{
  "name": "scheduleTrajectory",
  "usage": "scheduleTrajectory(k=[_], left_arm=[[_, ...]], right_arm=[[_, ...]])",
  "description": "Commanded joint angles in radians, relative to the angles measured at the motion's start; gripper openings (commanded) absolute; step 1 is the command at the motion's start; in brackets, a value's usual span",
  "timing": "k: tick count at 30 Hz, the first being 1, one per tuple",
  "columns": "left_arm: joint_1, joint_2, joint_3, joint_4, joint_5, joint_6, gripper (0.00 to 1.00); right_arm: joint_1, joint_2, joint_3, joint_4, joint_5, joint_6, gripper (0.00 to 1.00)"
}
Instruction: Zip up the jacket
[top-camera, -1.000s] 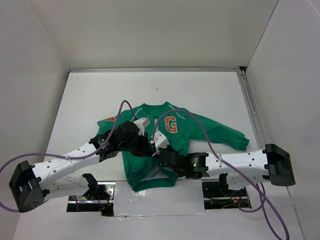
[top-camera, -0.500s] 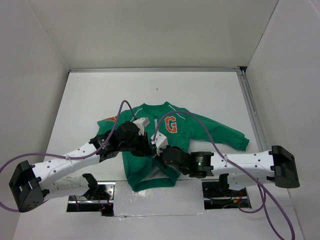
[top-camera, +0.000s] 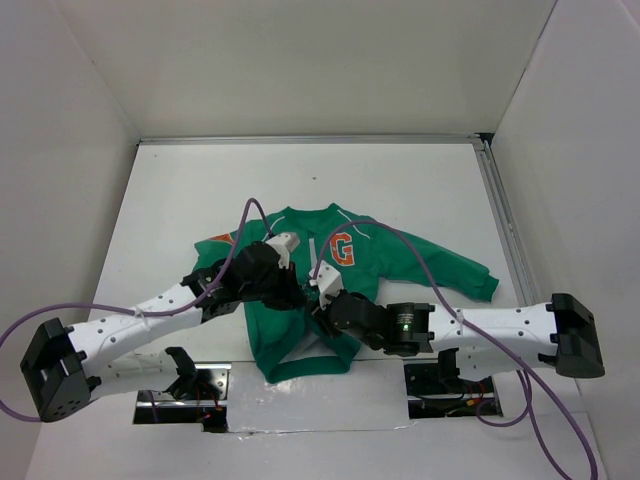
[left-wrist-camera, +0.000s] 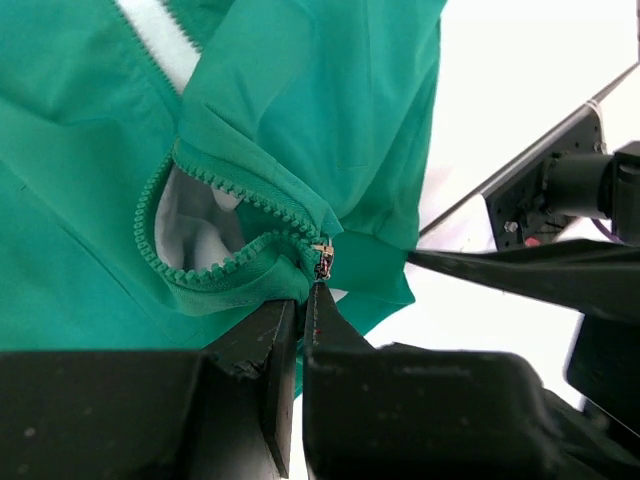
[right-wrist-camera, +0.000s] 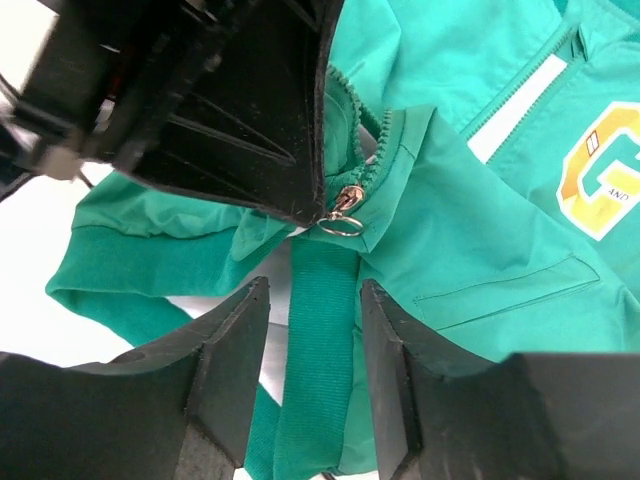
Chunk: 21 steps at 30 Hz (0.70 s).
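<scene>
Now your left hand (left-wrist-camera: 303, 300) is pinched shut on the bottom edge of the jacket (top-camera: 400, 262), right under the little metal zip slider (left-wrist-camera: 322, 258). Just past the slider, the two rows of zip teeth (left-wrist-camera: 200, 275) curl apart in a loop, and the light grey lining (left-wrist-camera: 190, 215) shows inside.

Your right hand (right-wrist-camera: 312, 290) has its fingers spread apart. One finger sits on each side of the green bottom band (right-wrist-camera: 318, 340), and it is hard to tell if they touch it. The round zip ring (right-wrist-camera: 340, 222) hangs just beyond those fingers, next to the tip of your left hand.

Both hands are close together over the lower front of the jacket. The jacket lies on the white table (top-camera: 400, 180), near the middle. Its orange G (top-camera: 343, 248) faces up, and one sleeve (top-camera: 450, 268) reaches out to the right.
</scene>
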<state>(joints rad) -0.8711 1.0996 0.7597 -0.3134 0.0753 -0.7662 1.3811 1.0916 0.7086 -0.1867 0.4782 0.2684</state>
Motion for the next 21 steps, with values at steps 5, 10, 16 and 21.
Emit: scheduleTrajectory(k=[5,10,16,21], left_arm=[[-0.003,-0.059,-0.003,0.106,0.066,0.076,0.0],[-0.003,-0.075,-0.01,0.119,0.101,0.097,0.0],[-0.003,-0.08,-0.011,0.112,0.098,0.097,0.0],[-0.002,-0.07,-0.01,0.103,0.086,0.093,0.0]], right_arm=[[0.004,0.05,-0.003,0.081,0.062,-0.015,0.54],[0.001,0.06,0.014,0.121,0.071,-0.047,0.57],[-0.001,0.074,0.051,0.076,0.123,-0.051,0.58],[0.001,0.065,0.072,0.024,0.149,-0.055,0.54]])
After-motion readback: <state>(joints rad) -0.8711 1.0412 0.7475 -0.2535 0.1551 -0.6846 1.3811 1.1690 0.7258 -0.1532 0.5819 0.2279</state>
